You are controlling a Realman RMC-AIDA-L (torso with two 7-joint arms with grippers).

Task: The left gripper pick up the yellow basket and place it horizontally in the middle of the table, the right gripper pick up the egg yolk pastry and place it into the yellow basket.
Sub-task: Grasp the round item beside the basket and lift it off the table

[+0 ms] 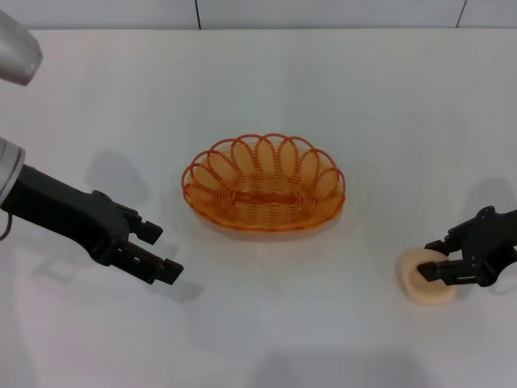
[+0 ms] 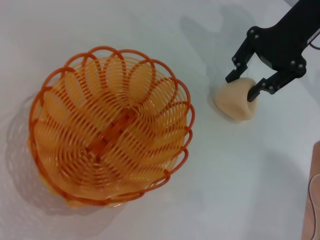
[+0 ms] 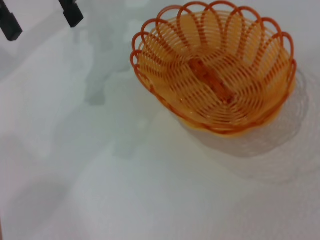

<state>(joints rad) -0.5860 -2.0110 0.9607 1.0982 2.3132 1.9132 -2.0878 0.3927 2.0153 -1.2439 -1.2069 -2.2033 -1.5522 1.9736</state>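
Spanning the scene, the white tabletop (image 1: 339, 89) carries the yellow basket (image 1: 263, 183) at its middle, lying horizontally and empty, so that half looks done. Beside it the left tool (image 1: 157, 250) hovers open. The right tool (image 1: 436, 259) straddles the egg yolk pastry (image 1: 426, 276), not yet lifted.

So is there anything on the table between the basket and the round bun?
No. In the head view only bare white table lies between the basket and the bun. The right tool is at the bun, its fingers around it.
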